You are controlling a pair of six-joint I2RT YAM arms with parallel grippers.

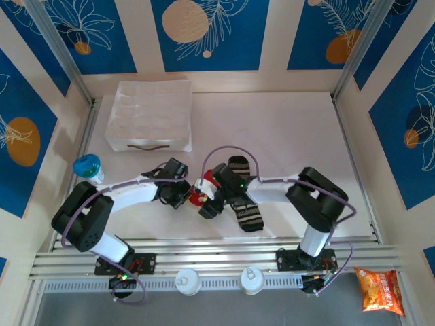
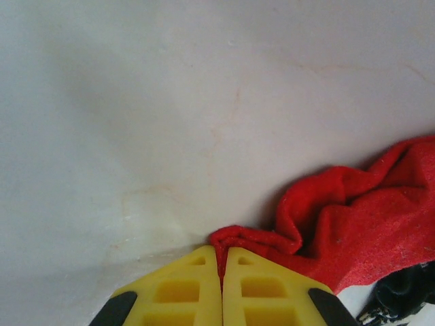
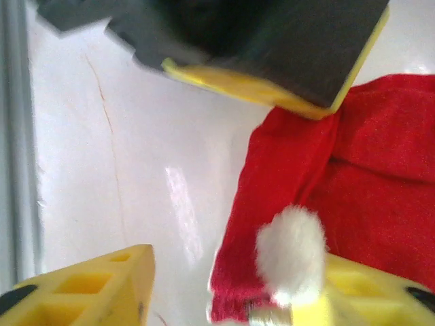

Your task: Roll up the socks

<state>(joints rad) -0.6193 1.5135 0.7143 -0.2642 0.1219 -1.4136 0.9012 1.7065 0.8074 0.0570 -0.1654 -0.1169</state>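
Socks were counted as two: one red sock (image 2: 353, 217) was pinched by the closed left gripper (image 2: 221, 255), one striped sock (image 1: 246, 204) lay at its three o'clock; the right gripper (image 3: 228, 272) was spread apart, clamping nothing.

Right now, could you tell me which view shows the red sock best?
Left wrist: the red sock is sharp, folds plain, its edge pinched by the left gripper. Right wrist shows it larger but blurred; top external, just a small red scrap.

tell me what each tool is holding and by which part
The left tool is shut on the red sock, pinching a folded edge of it. The right tool is open and grips nothing.
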